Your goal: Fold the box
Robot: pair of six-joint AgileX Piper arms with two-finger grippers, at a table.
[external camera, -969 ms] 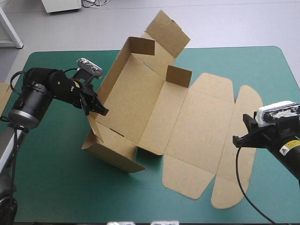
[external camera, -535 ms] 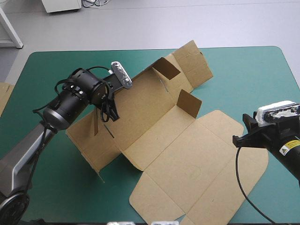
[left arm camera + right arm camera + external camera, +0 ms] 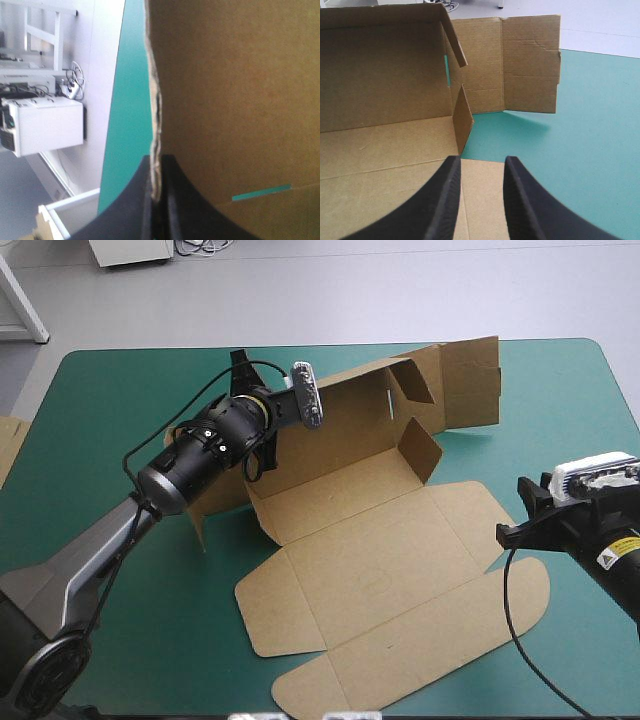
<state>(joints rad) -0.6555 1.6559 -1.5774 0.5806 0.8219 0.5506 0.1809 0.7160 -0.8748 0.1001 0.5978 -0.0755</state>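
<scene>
The brown box (image 3: 370,570) lies partly opened out in the middle of the teal-green table (image 3: 54,534). Its long far wall (image 3: 350,425) stands raised, with short flaps at its right end, and the lid panels lie flat toward the front. My left gripper (image 3: 255,462) is shut on the left end of that wall. The left wrist view shows the board's edge (image 3: 155,110) pinched between the black fingers (image 3: 135,200). My right gripper (image 3: 512,520) hovers at the lid's right edge, open. In its own view the right gripper (image 3: 482,162) has the raised wall and its flaps ahead and the flat board (image 3: 385,150) below.
An edge of more brown board (image 3: 8,445) shows at the table's left edge. Bare teal-green cover (image 3: 590,140) lies to the right of the box and along the front left. The box's far right flap (image 3: 470,380) reaches close to the table's far edge.
My left gripper has swung right and toward the far edge, turning the box with it. The raised wall now runs along the far side and the lid lies toward the front. The right arm stayed still.
</scene>
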